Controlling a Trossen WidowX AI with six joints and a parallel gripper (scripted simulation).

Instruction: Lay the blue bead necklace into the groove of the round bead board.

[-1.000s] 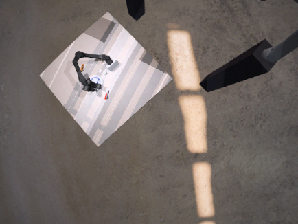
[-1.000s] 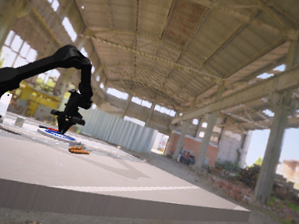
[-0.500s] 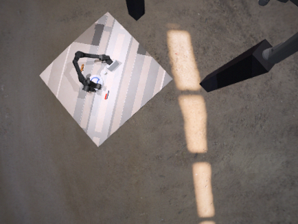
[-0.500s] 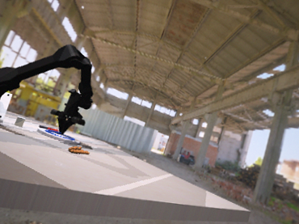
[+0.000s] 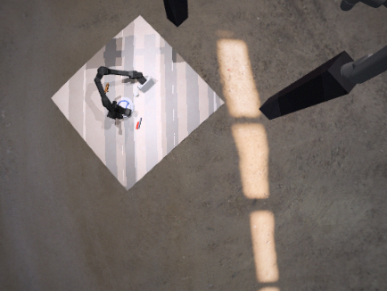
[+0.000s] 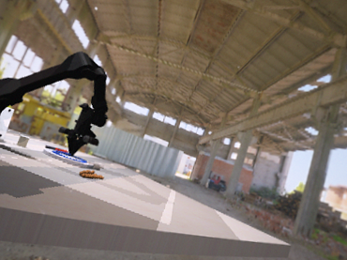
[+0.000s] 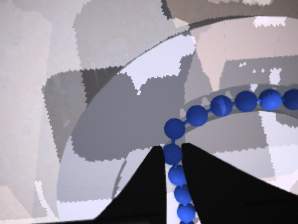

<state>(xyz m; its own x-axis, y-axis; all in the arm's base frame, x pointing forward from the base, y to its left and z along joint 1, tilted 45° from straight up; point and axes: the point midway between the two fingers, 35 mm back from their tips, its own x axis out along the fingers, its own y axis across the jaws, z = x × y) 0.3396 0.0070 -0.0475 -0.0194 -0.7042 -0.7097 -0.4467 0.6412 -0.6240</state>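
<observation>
The round bead board (image 7: 115, 115) (image 6: 65, 159) lies flat, pale and disc-shaped. The blue bead necklace (image 7: 246, 101) (image 6: 78, 159) (image 5: 124, 102) lies on it. In the wrist view, its upper beads follow the curved groove to the right, then it bends sharply and runs straight down, inside the groove's left outline. My gripper (image 7: 171, 153) (image 6: 73, 154) points down at the board, its fingertips closed around one bead just below the bend. The lower beads show between the dark fingers. The rest of the necklace is outside the wrist view.
A brown beaded item (image 6: 91, 175) (image 5: 107, 87) lies beside the board. A red and dark item (image 5: 138, 125) lies on the board's other side. A small pale block (image 6: 24, 141) (image 5: 136, 93) stands between the board and the arm's white base (image 5: 147, 84).
</observation>
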